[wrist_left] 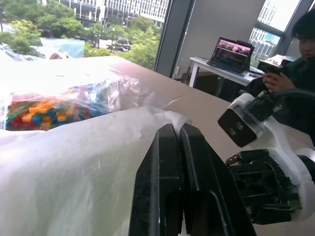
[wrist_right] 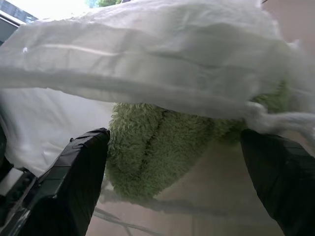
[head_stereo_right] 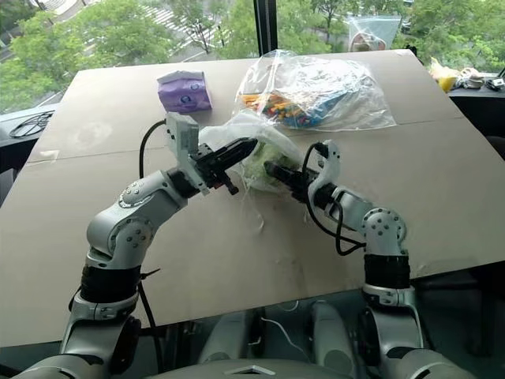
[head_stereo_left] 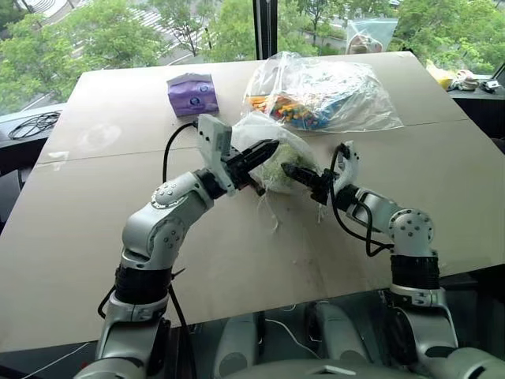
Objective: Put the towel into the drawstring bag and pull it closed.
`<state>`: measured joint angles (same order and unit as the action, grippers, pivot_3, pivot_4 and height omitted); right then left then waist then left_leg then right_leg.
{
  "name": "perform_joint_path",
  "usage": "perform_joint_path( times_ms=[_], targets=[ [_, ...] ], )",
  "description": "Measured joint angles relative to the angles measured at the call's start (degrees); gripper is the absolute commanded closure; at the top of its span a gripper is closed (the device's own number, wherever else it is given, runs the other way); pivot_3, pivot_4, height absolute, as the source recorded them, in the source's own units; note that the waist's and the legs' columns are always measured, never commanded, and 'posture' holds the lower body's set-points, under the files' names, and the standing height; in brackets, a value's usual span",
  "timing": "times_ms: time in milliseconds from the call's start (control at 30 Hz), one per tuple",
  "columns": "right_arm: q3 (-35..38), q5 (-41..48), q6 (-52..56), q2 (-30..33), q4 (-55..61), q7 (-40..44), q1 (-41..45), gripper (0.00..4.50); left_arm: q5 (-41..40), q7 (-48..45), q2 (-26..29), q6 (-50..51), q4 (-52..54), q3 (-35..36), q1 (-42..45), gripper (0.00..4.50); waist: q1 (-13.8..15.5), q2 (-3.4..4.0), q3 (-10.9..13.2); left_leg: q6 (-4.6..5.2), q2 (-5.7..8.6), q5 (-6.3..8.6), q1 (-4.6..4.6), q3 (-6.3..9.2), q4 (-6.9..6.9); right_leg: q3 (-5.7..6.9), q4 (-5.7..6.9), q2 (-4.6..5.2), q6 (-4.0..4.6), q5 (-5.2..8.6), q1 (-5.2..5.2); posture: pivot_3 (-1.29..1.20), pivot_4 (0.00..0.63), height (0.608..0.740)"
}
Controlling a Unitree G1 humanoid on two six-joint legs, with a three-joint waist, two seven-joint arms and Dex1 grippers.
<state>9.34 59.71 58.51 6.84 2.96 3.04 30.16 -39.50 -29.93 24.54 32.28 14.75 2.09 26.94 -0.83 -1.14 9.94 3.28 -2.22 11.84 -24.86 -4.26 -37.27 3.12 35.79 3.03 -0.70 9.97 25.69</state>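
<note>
The white drawstring bag (head_stereo_left: 251, 130) lies mid-table with its mouth lifted toward me. Inside that mouth sits the light-green towel (wrist_right: 152, 142), partly under the bag's upper rim (wrist_right: 147, 59). My left gripper (head_stereo_left: 274, 146) is shut, its fingertips pinching the bag's rim (wrist_left: 162, 120) and holding it up. From the right, my right gripper (head_stereo_left: 287, 168) reaches into the mouth. Its fingers (wrist_right: 78, 167) stand wide open on either side of the towel and do not grip it. Thin white cords (head_stereo_left: 272, 209) trail from the bag onto the table.
A large clear plastic bag of colourful pieces (head_stereo_left: 323, 95) lies just behind the drawstring bag. A purple packet (head_stereo_left: 192, 93) sits at the back left. Black cables (head_stereo_left: 31, 125) lie off the table's left edge. A seated person (wrist_left: 295, 59) and a laptop (wrist_left: 231, 49) are beyond the table.
</note>
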Motion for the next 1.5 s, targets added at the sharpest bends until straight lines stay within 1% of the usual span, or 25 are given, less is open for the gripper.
perform_joint_path(
  times_ms=[133, 233, 367, 433, 467, 567, 600, 733, 833, 867, 900, 933, 1133, 1167, 1300, 1433, 1500],
  targets=[
    [-0.37, -0.26, 0.67, 3.96, 0.92, 4.82, -0.01, 0.03, 1.05, -0.28, -0.17, -0.67, -1.78, 0.82, 0.38, 4.5, 0.09, -0.01, 0.01, 0.0, -0.02, 0.0, -0.01, 0.06, 0.05, 0.04, 0.0, -0.06, 0.0, 0.01, 0.01, 0.0, 0.15, 0.74],
    [-2.21, -2.05, -0.62, 9.22, 4.54, 11.92, -0.56, 0.03, 1.19, 0.27, -0.86, -0.92, -2.57, 2.45, 1.15, 4.5, 0.16, -0.02, 0.02, 0.0, -0.01, 0.0, -0.02, 0.05, 0.04, 0.03, 0.0, -0.05, -0.01, 0.0, 0.0, 0.0, 0.15, 0.74],
    [-8.77, -13.49, -9.59, 17.78, 6.35, 21.11, -3.39, 0.03, 1.15, 0.36, -1.63, -0.92, -2.56, 3.27, 1.43, 4.5, 0.33, -0.04, 0.02, 0.0, 0.04, 0.0, -0.03, 0.01, 0.01, 0.02, -0.06, -0.01, -0.03, 0.02, -0.02, 0.0, 0.15, 0.74],
    [-11.49, -17.64, -12.35, 20.28, 6.51, 24.38, -4.54, 0.03, 1.15, 0.36, -1.64, -0.7, -2.56, 3.73, 1.42, 4.5, 0.3, -0.08, 0.04, 0.0, 0.03, 0.0, -0.02, 0.01, 0.01, 0.01, -0.06, -0.01, -0.03, 0.02, -0.01, 0.0, 0.15, 0.74],
    [-14.17, -21.42, -14.64, 21.45, 6.45, 26.03, -4.63, 0.03, 1.15, 0.36, -1.7, -0.55, -2.56, 3.99, 1.43, 4.5, 0.1, -0.08, 0.04, 0.0, 0.02, 0.0, 0.0, -0.02, 0.01, -0.01, -0.06, -0.02, -0.03, 0.01, 0.0, 0.0, 0.15, 0.74],
    [-19.94, -31.24, -21.94, 21.49, 3.2, 26.79, -3.74, 0.03, 1.16, 0.26, -2.32, -0.33, -2.53, 3.96, 1.41, 4.5, 0.05, -0.09, 0.05, -0.01, 0.0, 0.0, 0.04, 0.03, 0.01, 0.01, 0.0, -0.1, -0.02, 0.01, -0.01, 0.0, 0.15, 0.74],
    [-21.16, -34.26, -24.19, 20.18, 0.95, 26.77, -3.44, 0.03, 1.18, 0.26, -2.36, -0.28, -2.54, 4.0, 1.41, 4.5, 0.12, -0.1, 0.06, -0.01, -0.01, 0.0, 0.04, 0.06, 0.0, 0.02, 0.01, -0.14, -0.02, 0.01, -0.01, 0.0, 0.15, 0.74],
    [-24.16, -40.89, -28.36, 18.14, -4.25, 26.49, -2.06, 0.03, 1.21, 0.28, -2.48, -0.11, -2.56, 4.14, 1.41, 4.5, 0.22, -0.11, 0.06, -0.01, -0.01, -0.01, 0.02, 0.02, -0.01, -0.02, 0.02, -0.1, -0.02, 0.01, -0.01, 0.0, 0.15, 0.74],
    [-24.03, -44.18, -30.6, 14.34, -7.98, 24.38, -1.16, 0.03, 1.22, 0.33, -2.59, -0.09, -2.57, 4.18, 1.43, 4.5, 0.2, -0.16, 0.07, -0.01, 0.0, -0.01, 0.01, -0.01, -0.03, -0.04, 0.01, -0.08, -0.03, 0.01, -0.01, 0.0, 0.15, 0.74],
    [-24.05, -44.97, -31.25, 13.24, -8.8, 23.85, -1.16, 0.55, 1.24, 0.34, -2.62, -0.09, -2.57, 4.18, 1.43, 4.5, 0.21, -0.16, 0.07, -0.01, 0.0, -0.01, 0.0, -0.02, -0.03, -0.05, 0.01, -0.08, -0.03, 0.01, -0.01, 0.0, 0.15, 0.74],
    [-24.04, -45.69, -31.6, 12.79, -9.3, 23.65, -1.16, 0.91, 1.24, 0.36, -2.65, -0.09, -2.57, 4.18, 1.44, 4.5, 0.24, -0.16, 0.08, -0.02, 0.0, -0.01, 0.0, -0.01, -0.03, -0.04, 0.01, -0.08, -0.03, 0.01, -0.01, 0.0, 0.15, 0.74],
    [-23.94, -46.22, -31.8, 12.82, -9.64, 23.61, -1.16, 1.36, 1.24, 0.4, -2.65, -0.09, -2.57, 4.21, 1.43, 4.5, 0.37, -0.17, 0.08, -0.02, 0.0, -0.01, 0.0, 0.0, -0.03, -0.02, 0.01, -0.06, -0.03, 0.01, -0.02, 0.0, 0.15, 0.74],
    [-21.18, -48.09, -32.32, 13.14, -9.92, 24.05, -1.18, 4.37, 1.47, 0.48, -2.67, -0.1, -2.59, 4.58, 1.43, 4.5, 0.37, -0.17, 0.08, -0.02, 0.01, -0.01, 0.01, -0.01, -0.06, -0.03, 0.02, -0.05, -0.03, 0.01, -0.02, 0.0, 0.15, 0.74],
    [-20.73, -48.29, -32.33, 13.13, -9.92, 24.08, -1.19, 4.45, 1.65, 0.49, -2.75, -0.1, -2.61, 4.57, 1.43, 4.5, 0.34, -0.17, 0.08, -0.02, 0.0, -0.01, 0.01, 0.0, -0.06, -0.02, 0.04, -0.06, -0.03, 0.01, -0.02, 0.0, 0.15, 0.74],
    [-19.16, -49.19, -32.64, 13.13, -9.95, 23.61, -1.19, 4.45, 1.8, 0.52, -3.14, -0.08, -2.89, 4.57, 1.44, 4.5, 0.32, -0.17, 0.08, -0.02, 0.0, -0.01, 0.02, 0.0, -0.06, -0.02, 0.05, -0.07, -0.03, 0.01, -0.02, 0.0, 0.15, 0.74],
    [-16.18, -50.49, -35.06, 12.64, -11.45, 20.71, -0.41, 4.45, 1.53, 1.25, -3.87, 0.54, -3.44, 4.8, 1.47, 4.5, 0.3, -0.17, 0.08, -0.02, 0.01, -0.02, 0.02, -0.03, -0.08, -0.05, 0.05, -0.06, -0.03, 0.0, -0.02, 0.0, 0.15, 0.74],
    [-13.73, -50.7, -36.45, 11.95, -12.02, 18.67, 1.84, 4.45, 0.57, 3.95, -6.1, 1.67, -5.37, 6.62, 2.48, 4.5, 0.28, -0.18, 0.09, -0.02, 0.01, -0.02, 0.02, -0.02, -0.13, -0.05, 0.09, -0.06, -0.04, -0.01, -0.02, 0.0, 0.15, 0.74]
  ],
)
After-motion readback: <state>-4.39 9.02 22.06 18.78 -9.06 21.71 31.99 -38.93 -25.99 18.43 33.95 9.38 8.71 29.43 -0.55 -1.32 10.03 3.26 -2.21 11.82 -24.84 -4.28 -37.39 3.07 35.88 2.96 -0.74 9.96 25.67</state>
